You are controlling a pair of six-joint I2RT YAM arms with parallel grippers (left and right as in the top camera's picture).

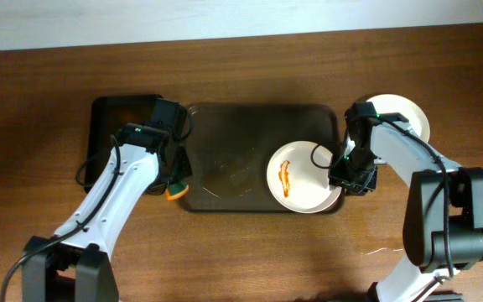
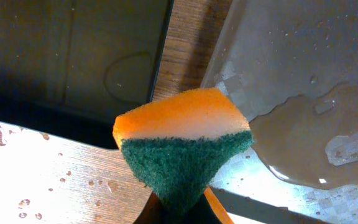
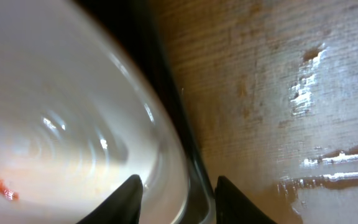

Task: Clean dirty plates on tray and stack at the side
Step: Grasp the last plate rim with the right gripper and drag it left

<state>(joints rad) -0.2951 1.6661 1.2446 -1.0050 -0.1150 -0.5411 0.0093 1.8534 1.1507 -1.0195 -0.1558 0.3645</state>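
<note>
The middle of the tray is open from above, with only a shallow puddle in it. The smeared plate fills its right end, the right gripper jaws straddling the rim. The left gripper and its sponge block the tray's left edge. The wooden surface in front is free.

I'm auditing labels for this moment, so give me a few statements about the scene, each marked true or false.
1. The left tool holds a sponge. True.
2. The plate on the tray is clean. False: it carries an orange smear.
3. A second plate sits off the tray. True.
4. The right tool is at the tray's left end. False: it straddles the plate's rim at the right end.
5. The tray is dry. False: a puddle lies on it.
</note>
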